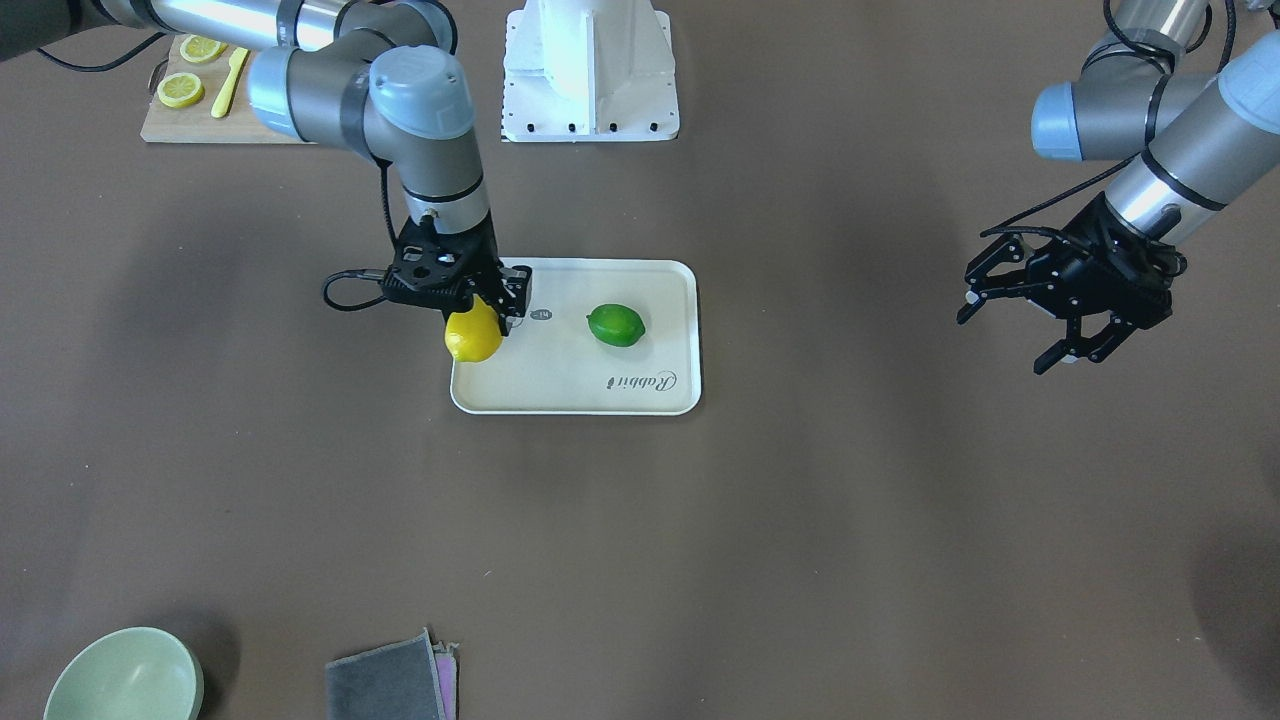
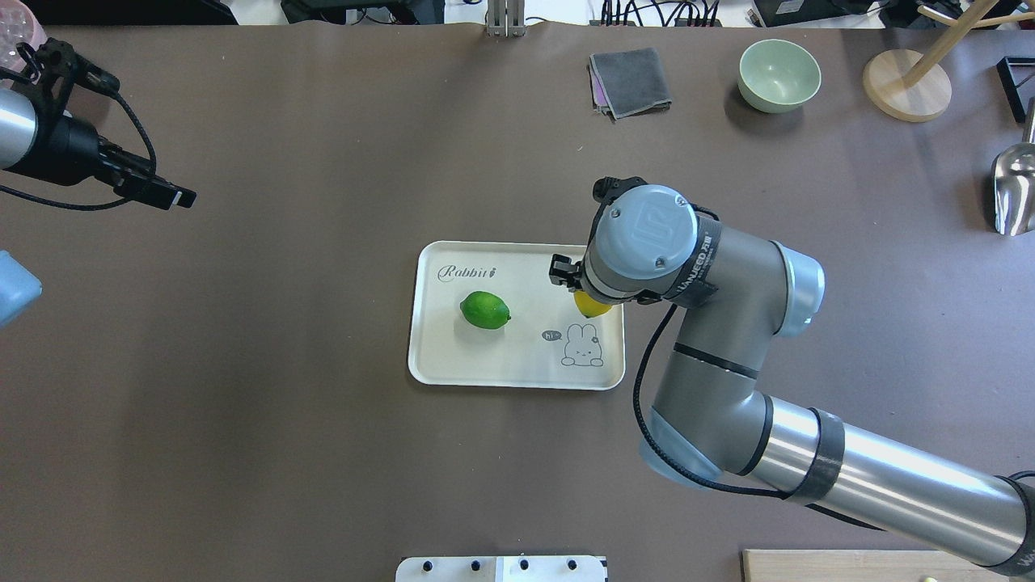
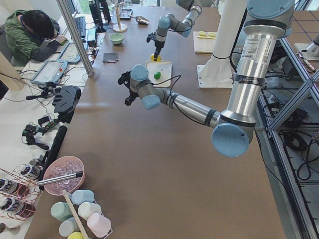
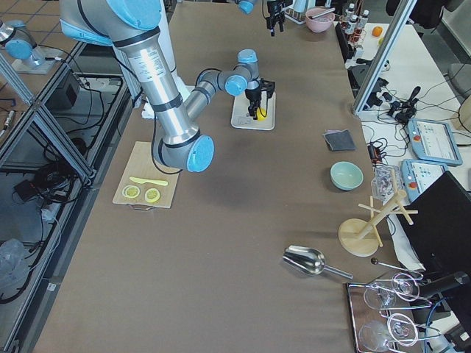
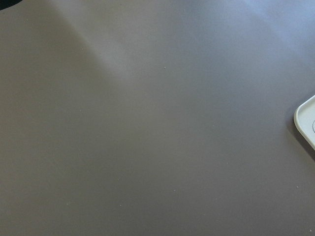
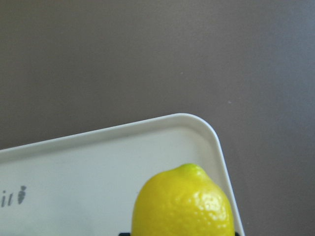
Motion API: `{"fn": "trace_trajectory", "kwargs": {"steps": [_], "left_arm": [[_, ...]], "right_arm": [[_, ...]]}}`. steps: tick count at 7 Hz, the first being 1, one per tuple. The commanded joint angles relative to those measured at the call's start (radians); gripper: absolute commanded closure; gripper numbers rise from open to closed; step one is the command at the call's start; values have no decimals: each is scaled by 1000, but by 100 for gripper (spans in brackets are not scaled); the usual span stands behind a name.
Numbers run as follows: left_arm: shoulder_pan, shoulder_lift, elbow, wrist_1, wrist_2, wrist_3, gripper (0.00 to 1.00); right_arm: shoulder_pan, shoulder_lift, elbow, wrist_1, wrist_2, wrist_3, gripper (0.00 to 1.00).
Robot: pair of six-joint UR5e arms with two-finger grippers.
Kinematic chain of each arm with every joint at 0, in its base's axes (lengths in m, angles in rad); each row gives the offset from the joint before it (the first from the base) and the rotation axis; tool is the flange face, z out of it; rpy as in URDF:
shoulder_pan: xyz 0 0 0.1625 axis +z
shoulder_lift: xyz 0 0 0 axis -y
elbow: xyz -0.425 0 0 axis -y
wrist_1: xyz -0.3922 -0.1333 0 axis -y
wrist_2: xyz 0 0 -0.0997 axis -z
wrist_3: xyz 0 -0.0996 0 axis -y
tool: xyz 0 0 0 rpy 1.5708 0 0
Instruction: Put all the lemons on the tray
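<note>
Release is called for next: bright yellow oval lemon [image 1: 472, 336] is held clamped by right tool [image 1: 486, 309] over cream rectangular tray [image 1: 560, 385].

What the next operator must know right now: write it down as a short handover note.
Right pincer: shut on the yellow lemon, at the edge of the tray. I cannot tell whether the lemon has touched down.
Left pincer: open, empty, well off to the side of the tray.
Done: the green lemon lies on the tray.
To do: release the yellow lemon fully onto the tray, then pull the arm back.
</note>
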Motion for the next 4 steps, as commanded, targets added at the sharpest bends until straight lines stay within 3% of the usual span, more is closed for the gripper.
{"fn": "trace_trajectory", "kwargs": {"steps": [1, 2, 4], "left_arm": [[1, 2, 1, 0, 0, 0, 0], [1, 2, 1, 0, -2, 0, 0], [1, 5, -1, -2, -2, 0, 0]], "right_arm": [[-34, 30, -7, -28, -109, 23, 0], [-25, 39, 16, -52, -109, -6, 0], [55, 32, 99, -155, -7, -148, 0]]}}
